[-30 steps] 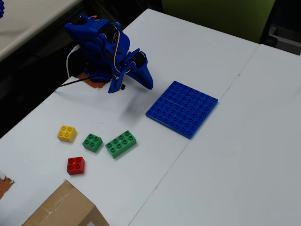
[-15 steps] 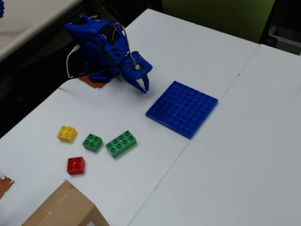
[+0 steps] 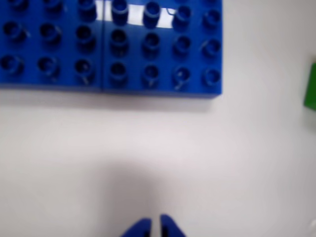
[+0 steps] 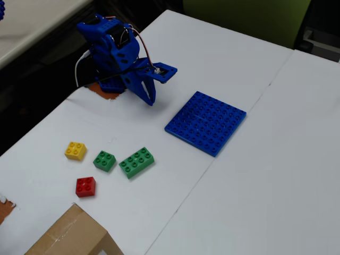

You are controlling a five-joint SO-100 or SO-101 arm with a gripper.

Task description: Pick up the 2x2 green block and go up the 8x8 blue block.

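The small 2x2 green block (image 4: 104, 160) sits on the white table in the fixed view, between a yellow brick and a longer green brick. The 8x8 blue block (image 4: 206, 122) lies flat to its right and fills the top left of the wrist view (image 3: 111, 47). My gripper (image 4: 151, 101) hangs folded near the arm's base, above the table, far from the green block. In the wrist view its blue fingertips (image 3: 154, 220) stand almost together with nothing between them. A green edge (image 3: 310, 86) shows at the right; I cannot tell which green brick it is.
A yellow brick (image 4: 75, 150), a red brick (image 4: 85, 186) and a long green 2x4 brick (image 4: 137, 162) lie around the small green block. A cardboard box (image 4: 69, 236) stands at the front left. The table's left edge runs close by the arm's base (image 4: 109, 85).
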